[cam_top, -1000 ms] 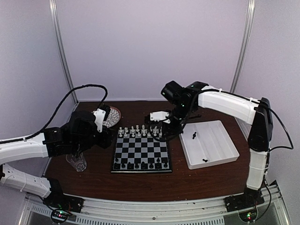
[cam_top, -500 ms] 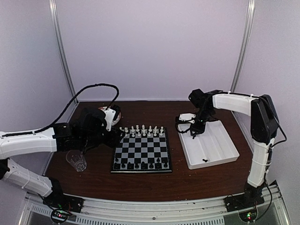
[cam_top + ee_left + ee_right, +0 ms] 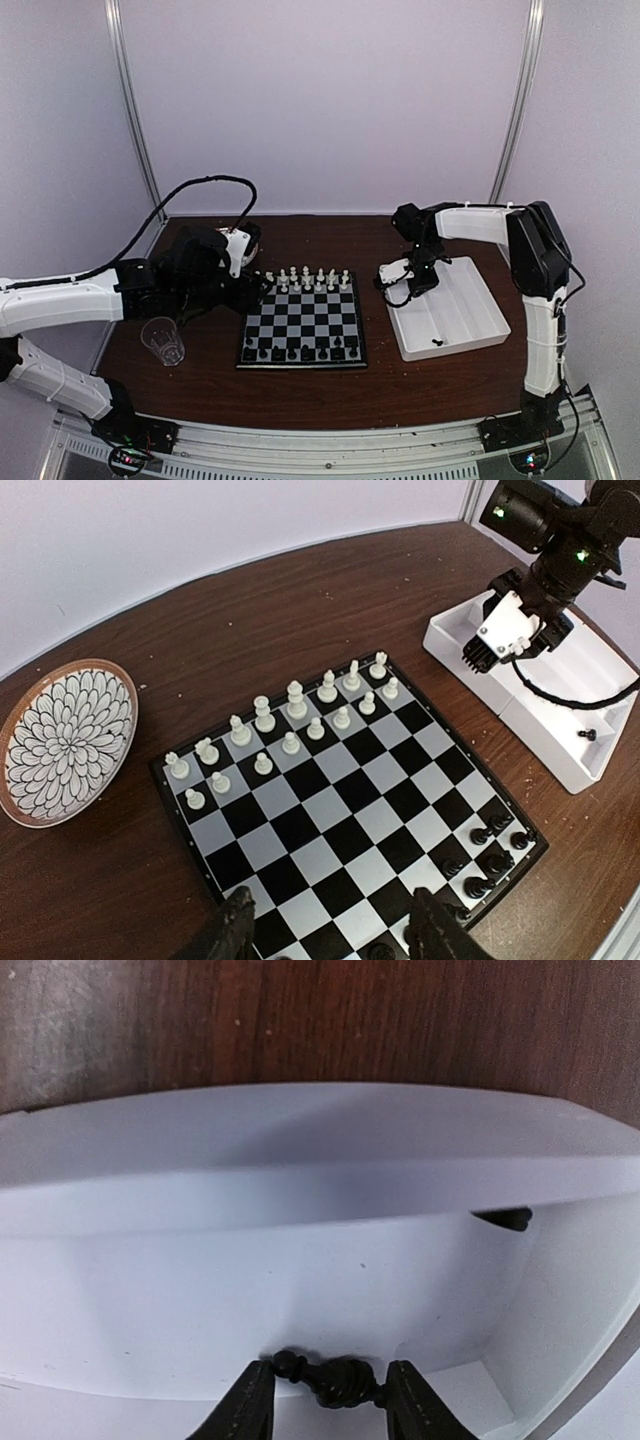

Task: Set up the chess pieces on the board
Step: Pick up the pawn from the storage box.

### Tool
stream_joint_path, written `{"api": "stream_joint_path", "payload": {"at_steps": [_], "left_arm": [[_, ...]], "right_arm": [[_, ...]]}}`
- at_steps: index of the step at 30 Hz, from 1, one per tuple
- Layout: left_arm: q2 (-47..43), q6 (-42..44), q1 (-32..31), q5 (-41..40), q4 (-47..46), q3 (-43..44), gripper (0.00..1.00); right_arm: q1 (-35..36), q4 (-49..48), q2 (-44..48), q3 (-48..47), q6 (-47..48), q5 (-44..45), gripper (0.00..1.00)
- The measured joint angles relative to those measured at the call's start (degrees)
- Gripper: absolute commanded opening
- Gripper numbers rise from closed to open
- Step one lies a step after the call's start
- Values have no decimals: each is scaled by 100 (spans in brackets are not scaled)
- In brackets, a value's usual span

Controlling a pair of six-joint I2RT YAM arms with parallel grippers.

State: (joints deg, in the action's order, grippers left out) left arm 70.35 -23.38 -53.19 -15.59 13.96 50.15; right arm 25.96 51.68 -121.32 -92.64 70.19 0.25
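Note:
The board (image 3: 300,318) lies mid-table, with white chess pieces (image 3: 300,279) in its far two rows and black ones (image 3: 300,352) along its near row. My left gripper (image 3: 335,932) hovers open over the board's (image 3: 330,810) left side, nothing between its fingers. My right gripper (image 3: 327,1397) is down in the white tray (image 3: 470,338), open. A black piece (image 3: 332,1381) lies on its side in the gap, spanning from one fingertip to the other. A second black piece (image 3: 437,342) lies near the tray's front.
A round patterned plate (image 3: 60,740) sits left of the board, partly hidden by my left arm in the top view. A clear glass cup (image 3: 163,342) stands at the near left. The tray's outer wall rises close beside my right gripper.
My right arm swung from the board's far right corner to the tray and dropped into it, jaws widening. My left arm shifted slightly right, toward the board.

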Motion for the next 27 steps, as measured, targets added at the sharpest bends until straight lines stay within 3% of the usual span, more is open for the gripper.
{"api": "stream_joint_path", "payload": {"at_steps": [8, 13, 18, 27], "left_arm": [[-149, -59, 0, -7, 31, -2, 53], [-149, -59, 0, -2, 33, -2, 53], [-149, -59, 0, 0, 33, -2, 53], [-151, -59, 0, 26, 26, -26, 53]], "right_arm": [[0, 76, -323, -372, 448, 409, 37], [2, 444, -688, -970, 378, 470, 20], [0, 839, -940, -1419, 109, 380, 20], [-2, 1746, -914, -1882, -828, -680, 19]]}}
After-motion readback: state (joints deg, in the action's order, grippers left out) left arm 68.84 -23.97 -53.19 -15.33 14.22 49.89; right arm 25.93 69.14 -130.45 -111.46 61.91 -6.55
